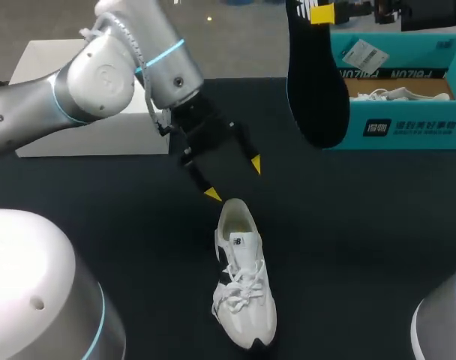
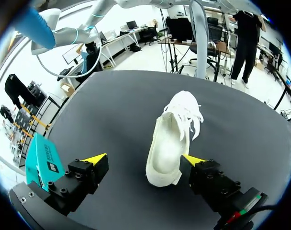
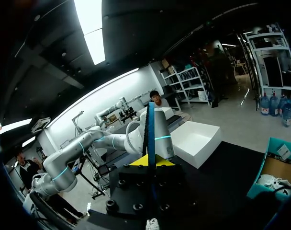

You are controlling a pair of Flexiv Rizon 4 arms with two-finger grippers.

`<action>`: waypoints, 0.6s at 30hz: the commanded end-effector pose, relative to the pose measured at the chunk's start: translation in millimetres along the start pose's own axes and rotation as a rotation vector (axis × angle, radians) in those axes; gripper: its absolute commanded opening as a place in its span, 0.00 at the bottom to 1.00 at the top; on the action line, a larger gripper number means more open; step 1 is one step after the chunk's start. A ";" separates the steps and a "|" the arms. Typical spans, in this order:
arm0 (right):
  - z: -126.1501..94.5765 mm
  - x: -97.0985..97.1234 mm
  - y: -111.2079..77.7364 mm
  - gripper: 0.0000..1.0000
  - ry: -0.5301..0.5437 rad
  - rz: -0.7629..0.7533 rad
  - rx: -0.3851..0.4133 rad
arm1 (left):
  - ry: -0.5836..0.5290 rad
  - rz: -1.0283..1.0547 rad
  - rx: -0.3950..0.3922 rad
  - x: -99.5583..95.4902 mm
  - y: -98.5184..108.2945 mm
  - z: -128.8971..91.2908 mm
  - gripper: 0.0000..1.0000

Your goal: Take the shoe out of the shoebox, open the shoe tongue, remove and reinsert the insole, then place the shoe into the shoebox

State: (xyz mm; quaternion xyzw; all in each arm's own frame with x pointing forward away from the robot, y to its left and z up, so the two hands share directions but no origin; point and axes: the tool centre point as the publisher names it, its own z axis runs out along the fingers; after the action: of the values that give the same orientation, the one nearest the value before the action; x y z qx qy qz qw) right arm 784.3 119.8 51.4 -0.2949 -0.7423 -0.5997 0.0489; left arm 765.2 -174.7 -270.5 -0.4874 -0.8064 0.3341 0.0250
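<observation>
The left pincer (image 1: 233, 180) is hanging with its yellow-tipped fingers spread wide, just short of the heel of the white shoe (image 1: 243, 285). The shoe is lying on the black table (image 1: 363, 247), toe pointing away from the pincer. Beyond that pincer, toward the right arm's side, the right pincer (image 1: 322, 13) is holding the dark insole (image 1: 316, 82) upright before the teal shoebox (image 1: 408, 127).

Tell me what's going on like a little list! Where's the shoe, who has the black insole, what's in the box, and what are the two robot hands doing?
shoe: white, laces up, lying on the dark table, outside the box
insole: black, held up in the air
right gripper: shut on the insole
left gripper: open, just over the shoe's heel
shoebox: teal, open, at the table's far right
second shoe: white, inside the shoebox
</observation>
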 end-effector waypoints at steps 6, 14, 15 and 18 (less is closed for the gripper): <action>2.1 -0.3 0.5 0.00 -0.002 0.001 0.002 | -0.785 -0.154 0.139 37.1 -12.2 -36.3 1.00; 2.1 -0.3 0.5 0.00 -0.002 0.001 0.002 | -0.890 -0.159 0.101 46.5 -25.7 -45.4 1.00; 2.1 -0.3 0.5 0.00 -0.002 0.001 0.002 | -0.914 -0.170 0.094 48.2 -27.6 -48.0 1.00; 2.1 -0.3 0.5 0.00 -0.002 0.001 0.002 | -0.972 -0.185 0.097 54.9 -33.1 -53.9 1.00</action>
State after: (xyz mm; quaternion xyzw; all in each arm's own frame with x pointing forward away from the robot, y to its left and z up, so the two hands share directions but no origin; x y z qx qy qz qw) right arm 784.2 119.7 51.3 -0.2949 -0.7422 -0.5999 0.0489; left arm 742.7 -124.8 -228.8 -0.3696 -0.8014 0.4667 -0.0590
